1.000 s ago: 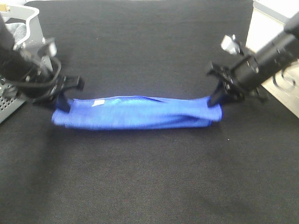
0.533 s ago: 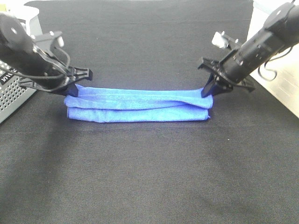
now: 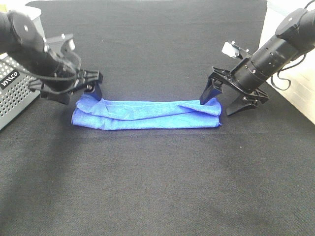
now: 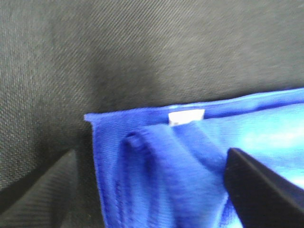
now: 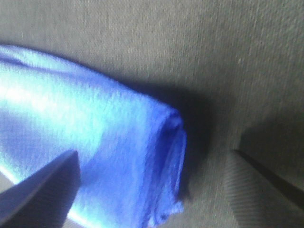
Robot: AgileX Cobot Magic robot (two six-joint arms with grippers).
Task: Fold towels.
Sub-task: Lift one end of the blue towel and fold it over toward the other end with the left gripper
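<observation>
Stretched sideways across the middle of the black fabric-covered desk [image 3: 157,187]: a blue terry towel [image 3: 146,114] folded into a long strip, small white tag [image 4: 186,116] near its left end. Slanting down from the left, with the left claw [image 3: 89,93] spread apart over that end, clamping nothing. Slanting down from the right, with the right claw [image 3: 222,102] splayed wide, one finger [image 3: 207,93] tipping the towel's rolled right end, the other just beyond it. Perforated grey box [image 3: 12,96] at the desk's left edge.
</observation>
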